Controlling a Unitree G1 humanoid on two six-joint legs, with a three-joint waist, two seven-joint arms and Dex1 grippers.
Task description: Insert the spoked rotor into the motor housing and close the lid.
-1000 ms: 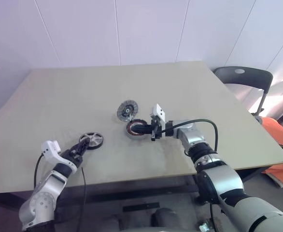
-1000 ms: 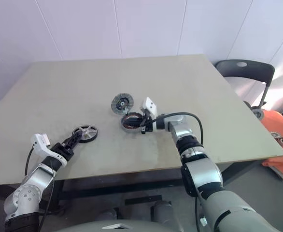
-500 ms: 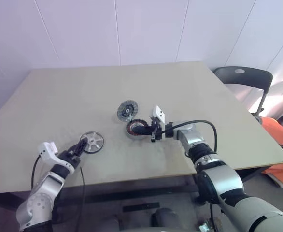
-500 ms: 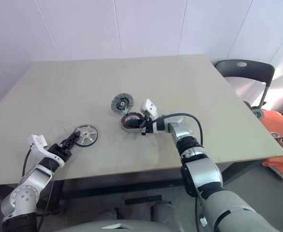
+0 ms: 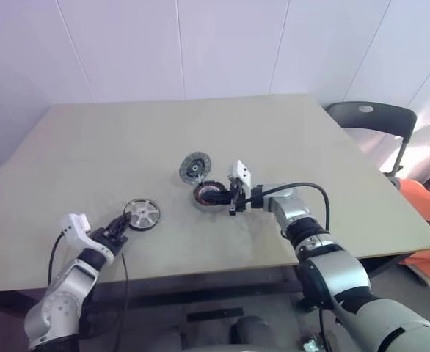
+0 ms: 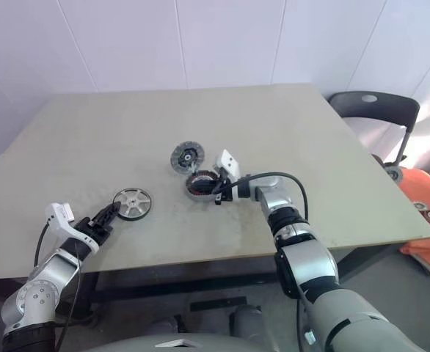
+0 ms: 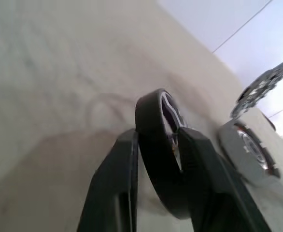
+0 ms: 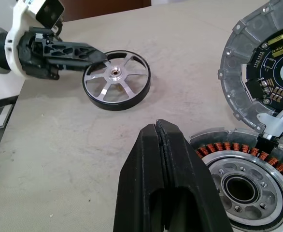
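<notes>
Spoked rotor point(image 8: 116, 79), a flat shiny silver metal wheel with a dark rim and thin spokes, lies on the pale smooth bench point(image 5: 112, 147) near its front edge, well to the left of the other parts. The left claw point(image 6: 106, 215) has its two black fingers on either side of the wheel's rim, closed in narrow around it, most likely so it can lift the wheel. The round motor housing point(image 8: 243, 181), with its ring of copper-brown wire coils around a silver middle, sits near the middle of the bench. The right claw point(image 8: 157, 126), shut tight and holding nothing, rests beside the housing, perhaps to steady it. The dark grey lid point(image 5: 194, 167) with its bumpy rim leans just behind the housing.
</notes>
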